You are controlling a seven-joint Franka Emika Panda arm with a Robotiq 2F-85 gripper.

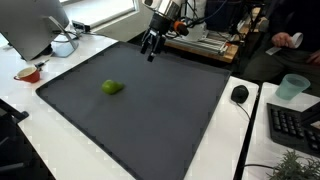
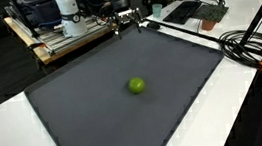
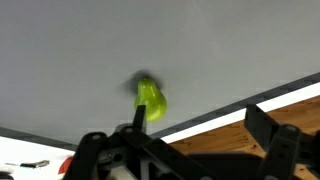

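A small green fruit-like object (image 1: 112, 87) lies on the dark grey mat (image 1: 160, 110), left of centre; it shows near the mat's middle in both exterior views (image 2: 135, 84) and in the wrist view (image 3: 151, 97). My gripper (image 1: 152, 48) hangs in the air over the mat's far edge, well away from the green object. It also shows at the far edge (image 2: 119, 25). In the wrist view its two fingers (image 3: 200, 128) stand wide apart with nothing between them.
A wooden bench (image 1: 205, 45) with equipment stands behind the mat. A monitor (image 1: 35, 25) and red cup (image 1: 28, 73) sit at one side. A mouse (image 1: 239, 94), teal cup (image 1: 291, 87) and keyboard (image 1: 296, 125) sit at the other. Cables (image 2: 253, 43) lie on the white table.
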